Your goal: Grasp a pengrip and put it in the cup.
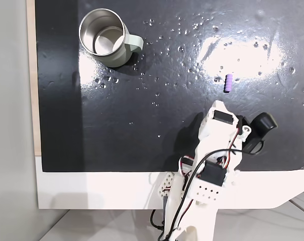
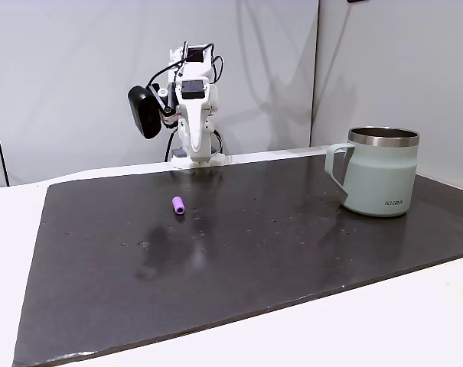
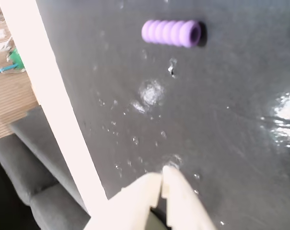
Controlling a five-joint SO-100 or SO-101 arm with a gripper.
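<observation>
Pengrip point(image 1: 229, 83) lies loose on the black mat point(image 1: 141, 125) covering the desk, in a fixed view from above toward the mat's right edge, just beyond the folded arm point(image 1: 212, 165) whose base sits at the near edge; nothing touches it. Cup point(image 1: 105, 37) stands upright near the mat's far left corner in that view, mouth open upward, handle pointing toward the centre, well apart from the pengrip, so a long carry across the mat looks likely. Water droplets point(image 1: 192, 27) scatter over the far half of the mat. Second fixed view, from the opposite side at desk level: arm tucked upright at the far edge, pengrip point(image 2: 177, 205) lying on its side just in front of it, cup point(image 2: 378, 171) toward the right edge, standing free. Wrist view: jaws point(image 3: 162, 178) at the bottom, tips pressed together with nothing between them, raised off the mat; pengrip point(image 3: 171, 33) ahead of them, ribbed length lying crosswise to the tips. Judgement: approach under way; jaws must part before descending, and the crosswise lie calls for turning the jaws before pinching across the tube's short width.
</observation>
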